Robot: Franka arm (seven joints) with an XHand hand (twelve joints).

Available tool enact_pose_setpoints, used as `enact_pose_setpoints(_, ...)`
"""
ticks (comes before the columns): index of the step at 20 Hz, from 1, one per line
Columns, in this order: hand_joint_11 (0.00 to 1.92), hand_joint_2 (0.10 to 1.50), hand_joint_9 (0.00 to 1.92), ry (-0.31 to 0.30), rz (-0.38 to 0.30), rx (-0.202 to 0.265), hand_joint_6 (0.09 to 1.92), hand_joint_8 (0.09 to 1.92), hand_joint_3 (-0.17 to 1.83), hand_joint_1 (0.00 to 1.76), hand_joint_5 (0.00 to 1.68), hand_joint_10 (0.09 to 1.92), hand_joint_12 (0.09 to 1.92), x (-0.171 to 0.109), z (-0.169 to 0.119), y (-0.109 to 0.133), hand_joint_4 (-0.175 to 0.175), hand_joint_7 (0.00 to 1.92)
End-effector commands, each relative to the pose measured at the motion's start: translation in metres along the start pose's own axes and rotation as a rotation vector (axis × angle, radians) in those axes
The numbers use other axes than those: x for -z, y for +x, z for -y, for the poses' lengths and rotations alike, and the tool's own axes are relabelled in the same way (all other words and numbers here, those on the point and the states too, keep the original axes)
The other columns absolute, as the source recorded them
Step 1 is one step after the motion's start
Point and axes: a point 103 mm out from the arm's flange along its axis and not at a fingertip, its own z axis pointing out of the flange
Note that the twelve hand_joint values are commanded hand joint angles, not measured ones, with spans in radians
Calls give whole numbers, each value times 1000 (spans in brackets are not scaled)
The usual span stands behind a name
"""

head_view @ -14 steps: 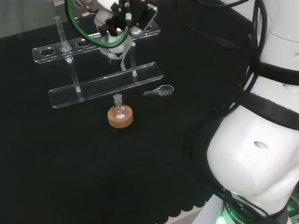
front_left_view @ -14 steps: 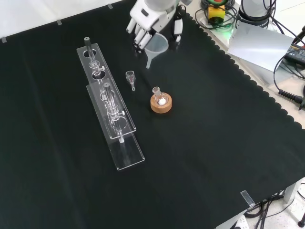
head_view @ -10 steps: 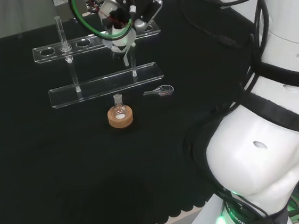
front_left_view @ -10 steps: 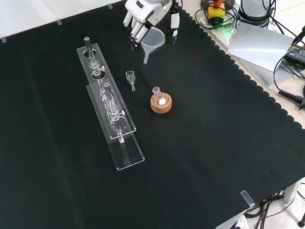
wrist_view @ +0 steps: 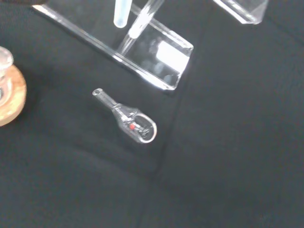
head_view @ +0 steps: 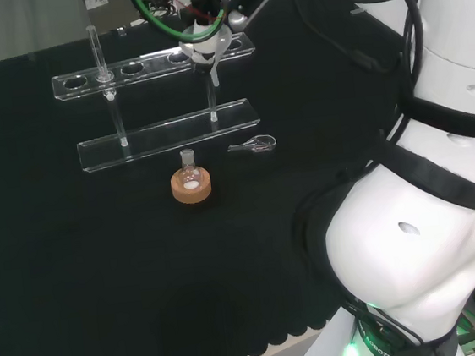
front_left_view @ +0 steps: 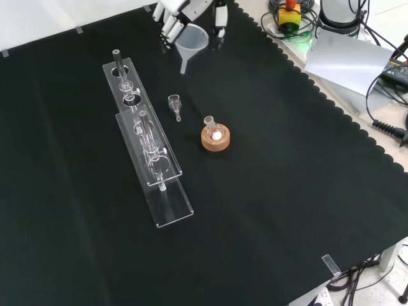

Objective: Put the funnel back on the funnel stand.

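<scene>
One funnel [front_left_view: 191,42] hangs in the hand [front_left_view: 180,11], fingers [front_left_view: 169,23] curled around its rim, spout down, above the counter's far edge in the front view, just beside the clear funnel stand [head_view: 154,68], presumably for insertion into a hole.

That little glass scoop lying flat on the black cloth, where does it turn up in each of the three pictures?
Head view: the scoop lies right of the cork ring, in front of the clear rack.
Front view: the scoop lies up and left of the cork ring, right of the rack.
Wrist view: the scoop lies mid-picture, between the cork ring and the rack's base.
Shared landmark: the cork ring.
</scene>
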Motion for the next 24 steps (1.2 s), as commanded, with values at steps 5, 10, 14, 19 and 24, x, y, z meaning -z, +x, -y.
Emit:
enact_pose_setpoints(5, 653, 825, 998, 12, -105, -112, 783, 598, 495, 698, 645, 405, 1191, -2, -25, -71, -8, 543)
enact_pose_setpoints(10, 663, 828, 1003, 6, -119, -123, 783, 601, 497, 699, 645, 405, 1188, -3, -44, -89, -12, 545)
enact_pose_setpoints(14, 672, 829, 1009, 1, -125, -130, 784, 604, 498, 699, 642, 405, 1184, -4, -61, -99, -14, 549)
enact_pose_setpoints(19, 682, 832, 1013, 1, -130, -115, 784, 608, 499, 693, 637, 402, 1176, -7, -80, -107, -16, 552)
enact_pose_setpoints(24, 688, 832, 1015, 0, -136, -110, 786, 610, 499, 691, 635, 399, 1170, -10, -94, -111, -18, 553)
